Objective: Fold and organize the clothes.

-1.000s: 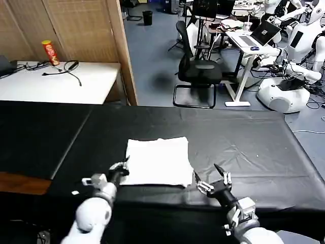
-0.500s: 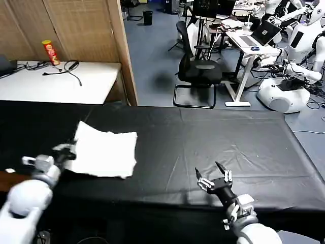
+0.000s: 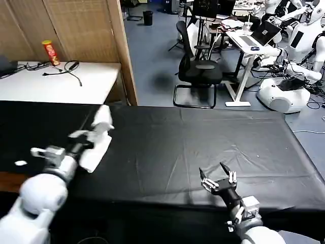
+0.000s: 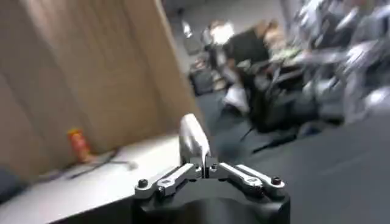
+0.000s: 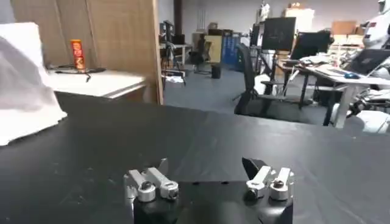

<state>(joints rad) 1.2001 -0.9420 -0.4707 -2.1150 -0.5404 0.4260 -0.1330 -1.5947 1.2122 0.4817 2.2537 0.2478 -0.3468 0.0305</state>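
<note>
The white T-shirt [image 3: 99, 138] hangs loosely, pinched in the left end effector [image 3: 81, 144], lifted over the tabletop [image 3: 203, 142] at its far left. It still has to be set down. Right end effector [image 3: 218, 181] waits near, fingers spread, empty.

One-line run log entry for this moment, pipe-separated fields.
left gripper: shut on white T-shirt, lifted at black table left end | right gripper: open, idle, near front edge
</note>
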